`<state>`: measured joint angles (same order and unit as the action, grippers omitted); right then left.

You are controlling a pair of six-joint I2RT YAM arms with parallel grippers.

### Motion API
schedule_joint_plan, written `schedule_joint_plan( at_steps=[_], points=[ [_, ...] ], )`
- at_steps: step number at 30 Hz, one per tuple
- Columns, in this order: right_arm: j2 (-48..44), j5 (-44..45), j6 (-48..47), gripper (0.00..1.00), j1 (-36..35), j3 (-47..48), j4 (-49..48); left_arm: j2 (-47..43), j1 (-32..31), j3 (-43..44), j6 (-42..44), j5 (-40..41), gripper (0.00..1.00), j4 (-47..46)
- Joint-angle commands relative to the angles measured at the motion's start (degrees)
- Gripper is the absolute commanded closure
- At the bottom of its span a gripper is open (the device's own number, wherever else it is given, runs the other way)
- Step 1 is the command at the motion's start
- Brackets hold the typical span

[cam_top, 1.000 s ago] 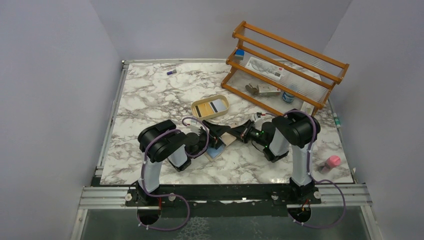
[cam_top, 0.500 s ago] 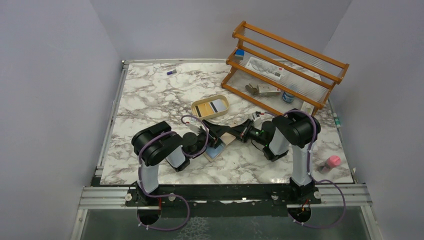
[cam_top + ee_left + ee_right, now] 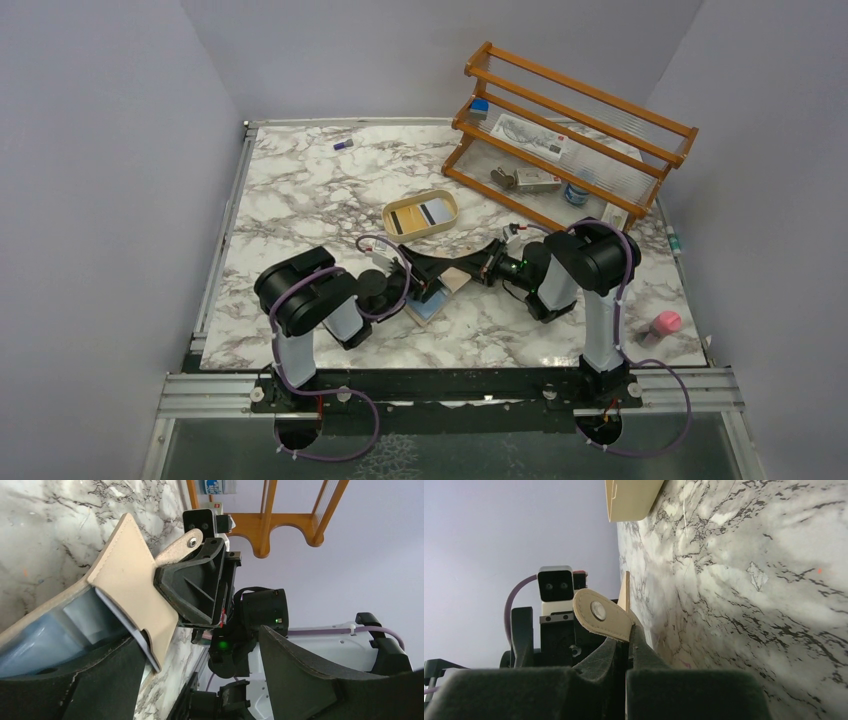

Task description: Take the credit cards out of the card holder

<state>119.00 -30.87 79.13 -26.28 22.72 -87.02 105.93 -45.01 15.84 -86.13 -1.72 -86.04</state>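
Top view: card holder [image 3: 452, 282] lies opened on the marble tabletop [image 3: 300, 200], centre of frame, between the two arms. Left pincer [image 3: 418, 284] is at its left side, right pincer [image 3: 472, 268] at its right. Pale blue card [image 3: 428, 307] shows at the holder's lower-left end. Oval tan tray [image 3: 456, 208] sits just above; wooden rack [image 3: 570, 130] upper right.

Left wrist view: left pincer spread wide, nothing between its fingers. Holder's beige flap is raised, upper left of frame. Right pincer is clamped on the flap's edge, below the snap tab [image 3: 182, 547]. Blue card lies inside the opened holder, lower left, partly under the flap.

Right wrist view: right pincer pressed together, pinching the thin flap edge. Snap tab juts left above the fingers. Tray at top edge.
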Motion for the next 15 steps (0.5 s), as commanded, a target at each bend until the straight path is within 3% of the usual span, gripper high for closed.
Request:
schedule_joint_plan(
  at_steps=[1, 4, 7, 10, 15],
  points=[
    [1.54, 1.98, -1.88, 0.99, 0.93, -0.9, -15.29, -2.6, 0.54, -2.06, 0.09, 1.02, 0.22, -8.57],
    [1.56, 1.99, -1.93, 0.99, 0.93, -0.84, -15.28, -2.74, 0.54, -2.33, 0.17, 1.27, 0.28, -8.51],
    [1.42, 1.93, -1.94, 0.99, 0.88, -0.84, -15.28, -2.66, 0.54, -2.22, 0.26, 1.28, 0.48, -8.6],
    [1.37, 1.91, -2.04, 0.99, 0.9, -0.88, -15.3, -3.04, 0.54, -2.29, 0.39, 1.28, 0.62, -8.34],
    [1.82, 1.9, -2.05, 0.99, 0.99, -0.92, -15.28, -4.95, 0.54, -3.03, 1.08, 1.28, 0.64, -6.37]
  ],
)
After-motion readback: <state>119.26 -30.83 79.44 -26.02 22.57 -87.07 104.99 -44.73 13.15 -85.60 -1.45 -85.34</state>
